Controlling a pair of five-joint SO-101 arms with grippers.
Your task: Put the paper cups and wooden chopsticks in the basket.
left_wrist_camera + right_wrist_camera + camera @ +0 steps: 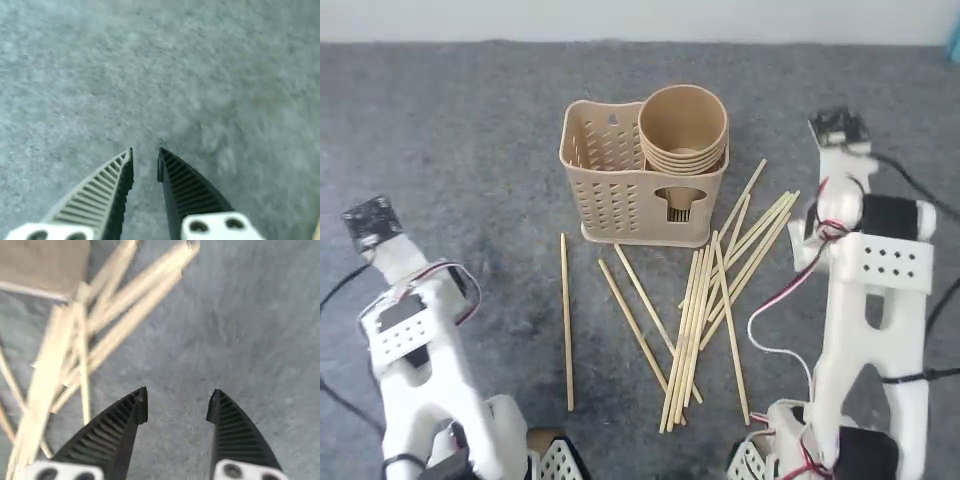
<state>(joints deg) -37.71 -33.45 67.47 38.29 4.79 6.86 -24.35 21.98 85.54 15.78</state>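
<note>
Left wrist view shows the left gripper (145, 155) with its jaws only a little apart and nothing between them, above the bare grey table (200, 75). The right gripper (180, 395) holds its jaws wide apart and empty, just beside the scattered chopsticks (125, 315), and a corner of the basket (45, 265) is beyond them. From the high view, the paper cups (683, 125) stand stacked in the right compartment of the basket. The chopsticks lie on the table in front of it, with a single chopstick (566, 320) apart from the others, nearer the left arm (415, 340).
</note>
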